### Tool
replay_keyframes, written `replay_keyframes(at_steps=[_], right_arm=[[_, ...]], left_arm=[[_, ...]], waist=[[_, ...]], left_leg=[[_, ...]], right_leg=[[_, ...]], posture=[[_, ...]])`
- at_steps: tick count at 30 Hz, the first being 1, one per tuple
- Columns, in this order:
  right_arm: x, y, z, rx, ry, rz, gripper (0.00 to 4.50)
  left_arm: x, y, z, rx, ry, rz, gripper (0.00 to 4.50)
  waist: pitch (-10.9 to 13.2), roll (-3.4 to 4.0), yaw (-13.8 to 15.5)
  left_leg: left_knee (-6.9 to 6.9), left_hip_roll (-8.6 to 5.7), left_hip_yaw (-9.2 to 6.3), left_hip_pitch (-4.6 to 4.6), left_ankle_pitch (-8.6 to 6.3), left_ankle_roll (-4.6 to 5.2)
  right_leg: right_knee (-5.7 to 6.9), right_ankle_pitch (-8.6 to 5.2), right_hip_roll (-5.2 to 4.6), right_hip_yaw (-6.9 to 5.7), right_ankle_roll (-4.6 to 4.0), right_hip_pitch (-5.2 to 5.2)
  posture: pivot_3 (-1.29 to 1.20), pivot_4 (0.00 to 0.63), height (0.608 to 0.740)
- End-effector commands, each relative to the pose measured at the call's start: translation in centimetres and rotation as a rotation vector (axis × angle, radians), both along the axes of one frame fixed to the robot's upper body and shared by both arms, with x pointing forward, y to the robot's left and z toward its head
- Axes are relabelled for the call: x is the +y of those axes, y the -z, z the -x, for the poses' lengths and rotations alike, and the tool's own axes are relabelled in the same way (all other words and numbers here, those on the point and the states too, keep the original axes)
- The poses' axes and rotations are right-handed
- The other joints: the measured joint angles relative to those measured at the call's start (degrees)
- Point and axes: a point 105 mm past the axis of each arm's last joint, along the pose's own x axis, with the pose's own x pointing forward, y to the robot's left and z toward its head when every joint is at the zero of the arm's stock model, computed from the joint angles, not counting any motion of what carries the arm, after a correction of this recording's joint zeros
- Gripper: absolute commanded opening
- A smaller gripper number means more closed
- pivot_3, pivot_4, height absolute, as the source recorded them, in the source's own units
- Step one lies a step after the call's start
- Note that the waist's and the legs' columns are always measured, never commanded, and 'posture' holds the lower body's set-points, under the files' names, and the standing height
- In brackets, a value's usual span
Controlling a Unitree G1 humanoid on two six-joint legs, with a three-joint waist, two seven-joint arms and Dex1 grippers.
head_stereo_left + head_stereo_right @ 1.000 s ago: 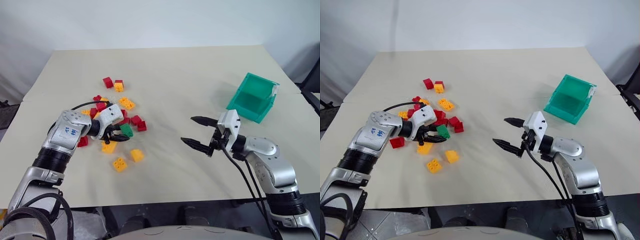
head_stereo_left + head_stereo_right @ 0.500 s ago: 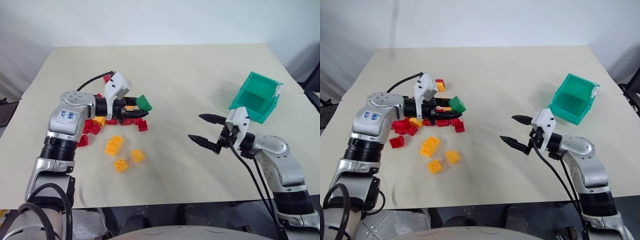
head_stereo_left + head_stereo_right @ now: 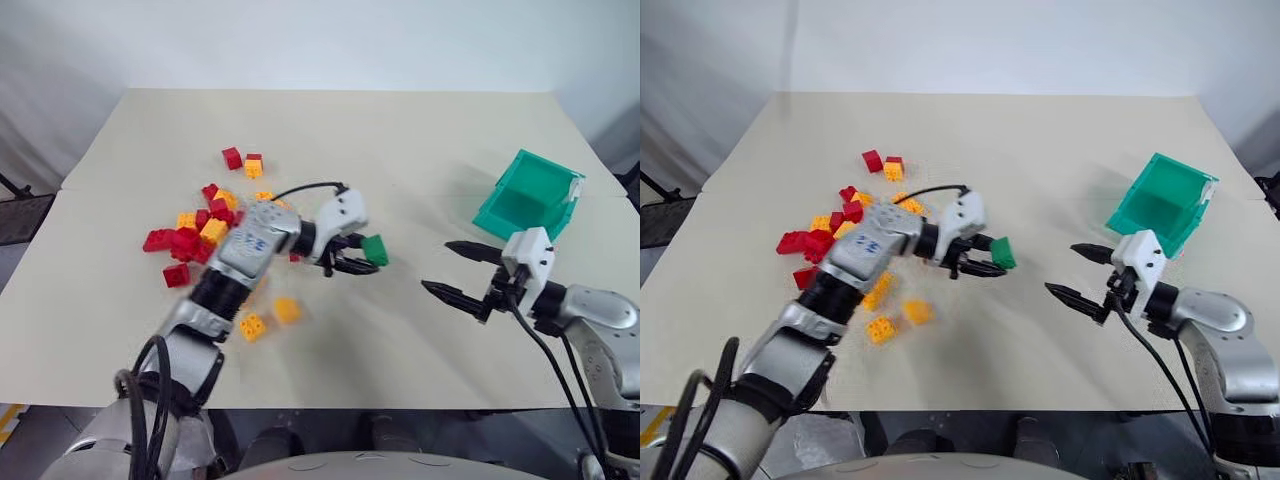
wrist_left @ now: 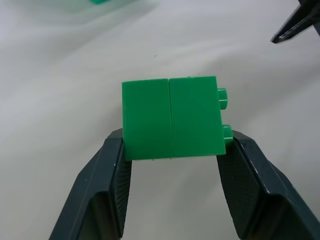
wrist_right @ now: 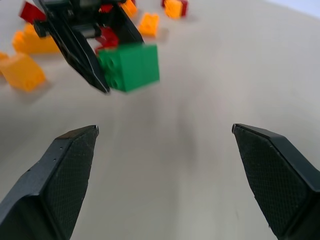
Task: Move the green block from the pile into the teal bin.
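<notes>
Left gripper (image 3: pixel 362 256), clamped on the green block (image 3: pixel 376 249), which sits between the two black fingers (image 4: pixel 107 180) with its studs turned toward one of them. Compared with one second earlier, when the gripper was down among the pile (image 3: pixel 200 228) with the block at its tips, arm and block have been carried clear of the pile and now hang above bare table (image 3: pixel 330 140), on the side of the pile that faces the teal bin (image 3: pixel 530 195), with the block roughly midway between pile and bin. Right gripper (image 3: pixel 462 273), jaws spread wide and holding nothing; it has drawn back, away from the pile, and lies near the bin, between the bin and the table's near edge, with its fingers pointing toward the block. The pile's red and yellow-orange bricks appear scattered much as before, and two yellow bricks (image 3: pixel 270 318) lie apart from the pile toward the near edge. The bin rests open, well apart from the pile. The table is a pale beige surface; beyond its far edge stands a plain light wall (image 3: pixel 330 40).
</notes>
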Motion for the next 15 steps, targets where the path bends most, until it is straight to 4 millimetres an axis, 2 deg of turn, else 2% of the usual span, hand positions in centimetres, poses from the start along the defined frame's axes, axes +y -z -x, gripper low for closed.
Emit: replay_keyframes(at_steps=[1, 4, 8, 10, 11, 15], right_arm=[[-0.2, -1.9, 0.8, -0.071, 0.024, -0.004, 4.5], [-0.1, -1.9, 1.2, -0.073, 0.038, -0.009, 4.5], [0.2, -1.8, 1.5, -0.072, 0.053, -0.009, 4.5], [0.3, -1.9, 1.5, -0.074, 0.058, -0.013, 4.5], [0.3, -1.9, 1.5, -0.075, 0.06, -0.014, 4.5], [0.3, -2.0, 1.3, -0.073, 0.063, -0.013, 4.5]], left_arm=[[-1.4, 0.6, -0.1, -0.053, 0.032, -0.051, 2.14], [-2.0, 1.0, -0.1, -0.056, 0.052, -0.067, 2.14], [-2.9, 0.5, 0.2, -0.073, 0.094, -0.041, 2.14], [-3.1, 0.6, 0.1, 0.009, 0.064, -0.056, 2.14], [-3.1, 0.9, 0.1, 0.061, 0.038, -0.073, 2.85], [-3.2, 0.2, -0.2, 0.031, 0.033, -0.074, 4.01]], waist=[[0.0, 0.0, -0.2], [0.0, 0.0, -0.1], [0.0, 0.0, 0.1], [0.0, 0.0, 0.3], [0.0, 0.0, 0.4], [0.0, 0.0, 0.4]], left_leg=[[-0.04, 0.0, 0.02, 0.02, 0.0, 0.0], [-0.03, 0.04, 0.02, 0.04, 0.0, 0.0], [0.02, 0.09, -0.02, 0.03, 0.0, 0.0], [0.05, 0.14, -0.07, 0.0, -0.01, 0.03], [0.07, 0.13, -0.06, -0.02, -0.01, 0.07], [0.09, 0.03, -0.06, -0.08, -0.03, 0.18]], right_leg=[[0.0, 0.0, 0.0, 0.01, 0.0, 0.0], [0.02, 0.0, 0.01, 0.02, -0.01, -0.01], [0.01, 0.0, -0.05, 0.04, -0.01, 0.0], [0.01, 0.01, -0.11, 0.03, 0.01, 0.0], [0.01, 0.02, -0.14, 0.02, 0.03, 0.0], [-0.07, 0.06, -0.14, 0.02, 0.1, 0.0]], posture=[[0.0, 0.15, 0.74], [0.0, 0.15, 0.74], [0.0, 0.15, 0.74], [0.0, 0.15, 0.74], [0.0, 0.15, 0.74], [0.0, 0.15, 0.74]])
